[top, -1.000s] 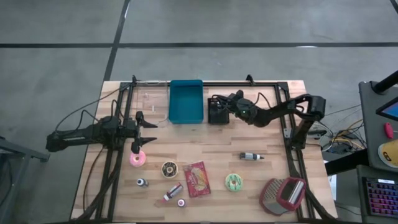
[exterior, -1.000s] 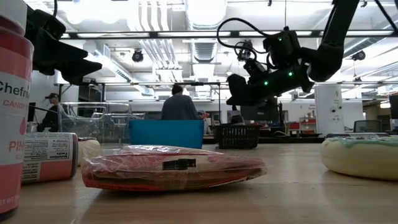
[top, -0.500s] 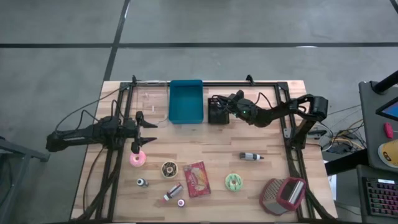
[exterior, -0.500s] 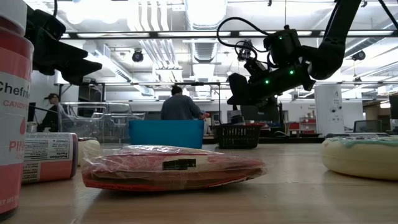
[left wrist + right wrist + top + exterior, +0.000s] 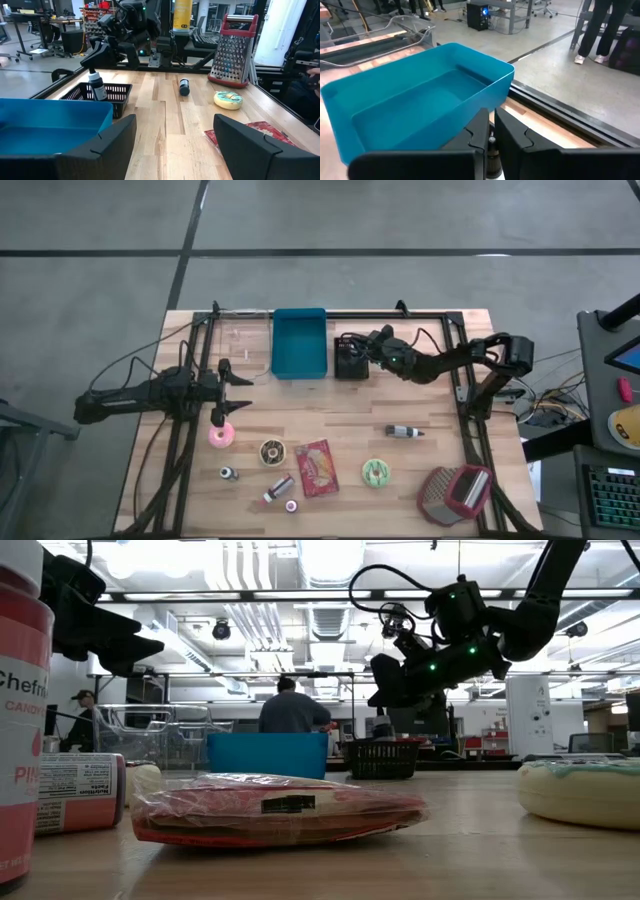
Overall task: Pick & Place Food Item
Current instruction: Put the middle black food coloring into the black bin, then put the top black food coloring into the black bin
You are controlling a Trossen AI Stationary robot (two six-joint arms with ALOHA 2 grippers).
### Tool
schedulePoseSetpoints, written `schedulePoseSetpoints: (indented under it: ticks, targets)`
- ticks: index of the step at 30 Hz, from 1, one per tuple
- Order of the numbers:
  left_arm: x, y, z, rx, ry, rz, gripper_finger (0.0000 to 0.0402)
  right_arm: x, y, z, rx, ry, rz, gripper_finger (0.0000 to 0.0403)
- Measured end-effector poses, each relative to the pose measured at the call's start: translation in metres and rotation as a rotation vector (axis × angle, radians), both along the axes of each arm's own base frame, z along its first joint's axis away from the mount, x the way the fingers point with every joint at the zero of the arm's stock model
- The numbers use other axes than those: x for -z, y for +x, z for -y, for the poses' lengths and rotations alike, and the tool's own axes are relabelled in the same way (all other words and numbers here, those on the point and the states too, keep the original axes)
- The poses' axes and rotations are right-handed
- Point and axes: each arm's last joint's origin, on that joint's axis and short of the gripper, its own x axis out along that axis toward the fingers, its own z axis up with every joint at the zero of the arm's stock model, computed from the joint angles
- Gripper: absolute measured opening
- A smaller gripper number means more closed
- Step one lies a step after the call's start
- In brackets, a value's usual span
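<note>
One right gripper, clamped on a small bottle, should open only low inside the black basket.

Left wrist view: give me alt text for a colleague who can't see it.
The right gripper hangs shut over a small dark bottle standing in the black basket. A blue bin sits nearer; a grater, a green donut and another bottle lie beyond.

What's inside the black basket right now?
One small dark bottle stands upright in the black basket, under the right gripper. The basket's floor is hidden behind its wall.
</note>
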Motion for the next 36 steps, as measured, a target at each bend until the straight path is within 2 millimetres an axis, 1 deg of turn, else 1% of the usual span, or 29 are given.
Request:
schedulePoseSetpoints:
  ticks: [8,12,16,23,28,33,36]
  targets:
    - [0.0,0.0,0.0,-0.001,0.0,0.0,0.0273,0.0,0.0,0.0,0.009,-0.005,-0.003,0.0072]
    - [0.0,0.0,0.0,-0.001,0.0,0.0,0.0273,-0.002,0.0,0.0,0.01,-0.009,0.007,0.0086]
    - [0.0,0.0,0.0,0.0,0.0,0.0,0.0273,-0.01,-0.001,0.0,0.009,-0.032,0.028,0.0088]
    - [0.0,0.0,0.0,0.0,0.0,0.0,0.0273,-0.032,-0.007,-0.004,-0.003,-0.058,0.071,0.0086]
    - [0.0,0.0,0.0,0.0,0.0,0.0,0.0273,-0.048,-0.011,-0.019,-0.098,-0.035,0.051,0.0081]
    - [0.0,0.0,0.0,-0.001,0.0,0.0,0.0273,-0.064,-0.015,-0.045,-0.234,0.041,0.086,0.0081]
    - [0.0,0.0,0.0,0.0,0.0,0.0,0.0273,-0.069,-0.017,-0.063,-0.316,0.074,0.079,0.0084]
